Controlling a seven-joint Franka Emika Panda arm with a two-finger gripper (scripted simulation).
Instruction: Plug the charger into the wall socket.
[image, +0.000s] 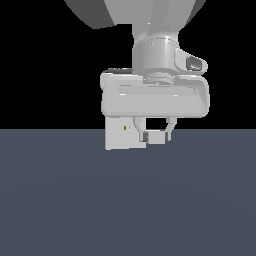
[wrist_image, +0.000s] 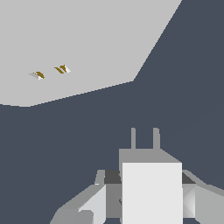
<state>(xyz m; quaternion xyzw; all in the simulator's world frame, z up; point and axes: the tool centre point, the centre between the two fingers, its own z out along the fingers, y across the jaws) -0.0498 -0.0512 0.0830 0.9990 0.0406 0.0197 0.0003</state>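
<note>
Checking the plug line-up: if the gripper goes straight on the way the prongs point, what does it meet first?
Probably bare floor: in the wrist view the charger prongs aim just past the wall socket plate's edge, though depth is unclear.

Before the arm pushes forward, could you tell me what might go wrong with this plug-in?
1. In the wrist view the charger and its prongs sit off to one side of the wall socket's slots, so a straight push could hit bare plate.
2. The socket face looks angled to the prongs, so they might jam.
3. The claw grips only the block's sides; contact could twist it.
</note>
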